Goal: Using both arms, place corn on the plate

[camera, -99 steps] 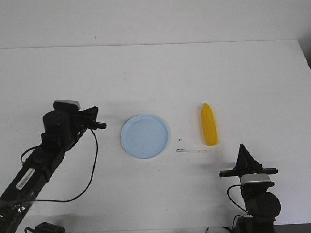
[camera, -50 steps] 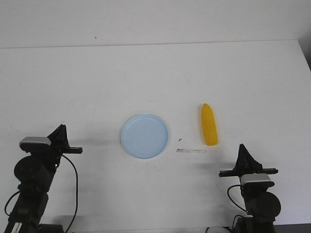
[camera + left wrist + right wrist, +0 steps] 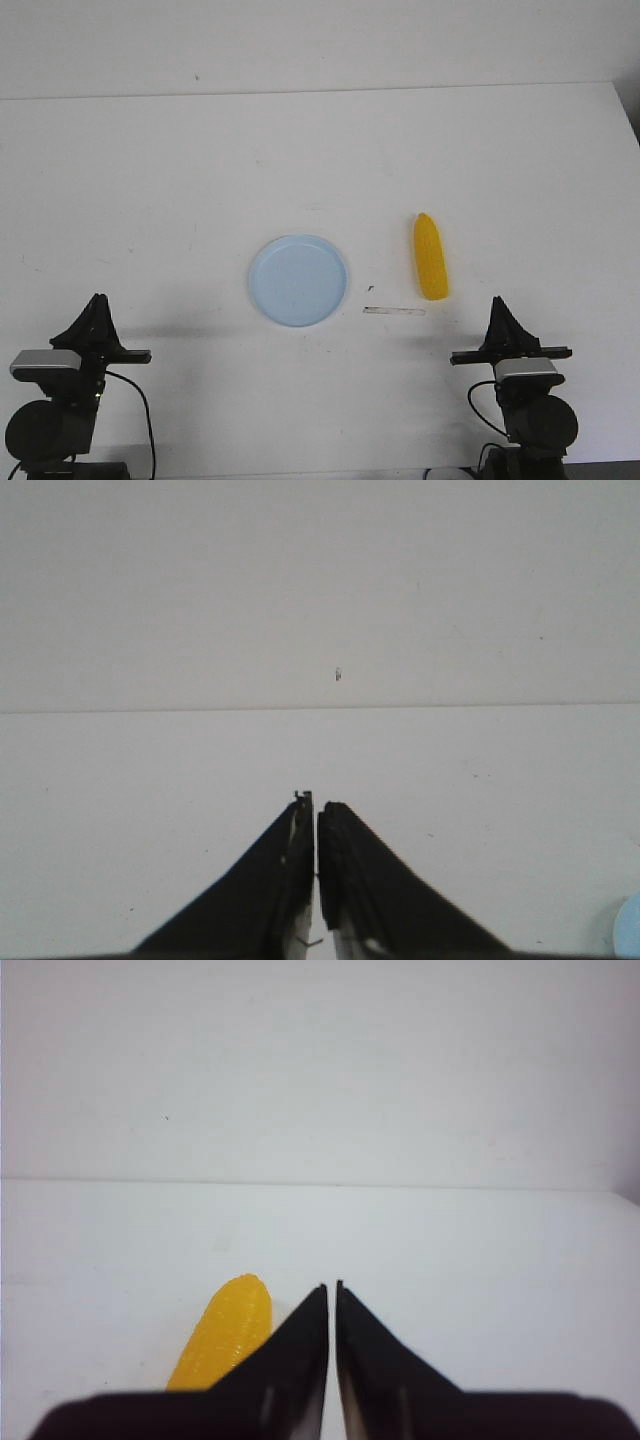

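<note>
The yellow corn [image 3: 430, 257] lies on the white table right of the pale blue plate [image 3: 298, 280], its pointed end away from me. The corn also shows in the right wrist view [image 3: 225, 1332], just beside the fingers. My right gripper [image 3: 498, 303] is shut and empty, near the front edge, a little right of and nearer than the corn; its tips show in the right wrist view [image 3: 332, 1285]. My left gripper [image 3: 95, 298] is shut and empty at the front left, well left of the plate; its tips show in the left wrist view [image 3: 314, 800]. A sliver of the plate [image 3: 630, 930] shows there.
A thin clear strip [image 3: 394, 311] lies on the table between plate and corn, nearer the front, with a small dark speck [image 3: 371, 288] beside it. The table's far edge [image 3: 320, 90] meets a white wall.
My left arm has pulled back from beside the plate to the front left corner and now points forward. The right arm, corn and plate have not moved.
</note>
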`<action>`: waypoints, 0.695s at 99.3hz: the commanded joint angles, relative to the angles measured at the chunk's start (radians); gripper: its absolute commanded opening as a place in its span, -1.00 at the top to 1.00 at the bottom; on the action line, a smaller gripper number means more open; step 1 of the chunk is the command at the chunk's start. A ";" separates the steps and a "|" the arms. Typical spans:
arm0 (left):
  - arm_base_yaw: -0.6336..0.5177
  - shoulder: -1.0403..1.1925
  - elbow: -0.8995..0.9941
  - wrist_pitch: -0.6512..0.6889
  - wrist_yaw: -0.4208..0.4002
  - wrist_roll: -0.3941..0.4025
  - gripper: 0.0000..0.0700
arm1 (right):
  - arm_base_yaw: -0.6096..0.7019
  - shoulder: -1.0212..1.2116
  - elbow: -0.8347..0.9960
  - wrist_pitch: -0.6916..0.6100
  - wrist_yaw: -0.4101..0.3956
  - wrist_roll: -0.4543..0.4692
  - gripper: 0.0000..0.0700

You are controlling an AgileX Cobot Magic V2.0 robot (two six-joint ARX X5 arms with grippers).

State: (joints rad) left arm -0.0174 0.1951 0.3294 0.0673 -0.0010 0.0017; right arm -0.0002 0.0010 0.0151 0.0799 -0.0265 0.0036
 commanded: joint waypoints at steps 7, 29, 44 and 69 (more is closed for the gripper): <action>0.000 -0.040 0.007 0.010 0.000 0.010 0.99 | 0.001 0.000 -0.003 0.010 0.000 -0.004 0.97; 0.000 -0.053 0.007 0.001 0.000 0.009 1.00 | 0.001 0.000 -0.003 0.009 0.000 -0.004 0.97; 0.000 -0.053 0.007 0.002 0.000 0.009 0.99 | 0.001 0.000 -0.002 0.010 0.000 -0.004 0.97; 0.000 -0.053 0.007 0.002 0.000 0.009 1.00 | 0.001 0.000 -0.003 0.012 0.000 -0.004 0.97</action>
State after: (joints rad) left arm -0.0174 0.1429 0.3294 0.0532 -0.0010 0.0017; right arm -0.0002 0.0013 0.0151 0.0799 -0.0265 0.0032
